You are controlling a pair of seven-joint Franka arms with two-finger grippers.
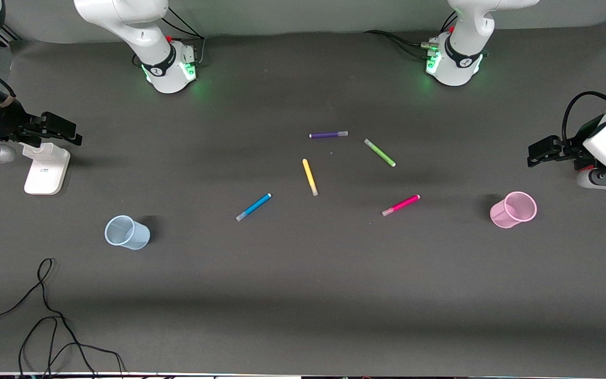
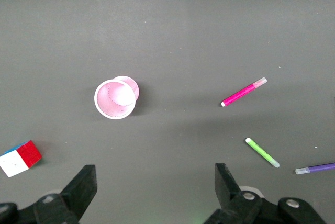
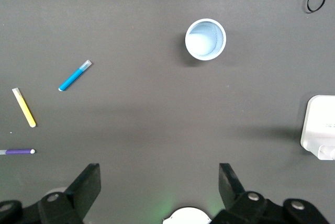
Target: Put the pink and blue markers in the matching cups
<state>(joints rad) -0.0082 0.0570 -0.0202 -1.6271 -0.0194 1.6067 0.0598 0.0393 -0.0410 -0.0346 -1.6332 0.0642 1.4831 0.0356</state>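
The blue marker (image 1: 253,207) and the pink marker (image 1: 400,205) lie flat mid-table, apart from each other. The pale blue cup (image 1: 127,232) stands toward the right arm's end and the pale pink cup (image 1: 513,210) toward the left arm's end; both are upright and empty. My left gripper (image 1: 532,152) hangs open and empty over the table's left-arm end; its wrist view shows the pink cup (image 2: 116,98) and pink marker (image 2: 244,92). My right gripper (image 1: 74,132) hangs open and empty over the right-arm end; its wrist view shows the blue cup (image 3: 205,39) and blue marker (image 3: 75,75).
A purple pen (image 1: 328,135), a green pen (image 1: 380,152) and a yellow pen (image 1: 310,177) lie farther from the front camera than the two markers. A white block (image 1: 46,168) sits under the right gripper. A colour cube (image 2: 21,158) lies near the pink cup. Black cable (image 1: 45,316) lies at the front corner.
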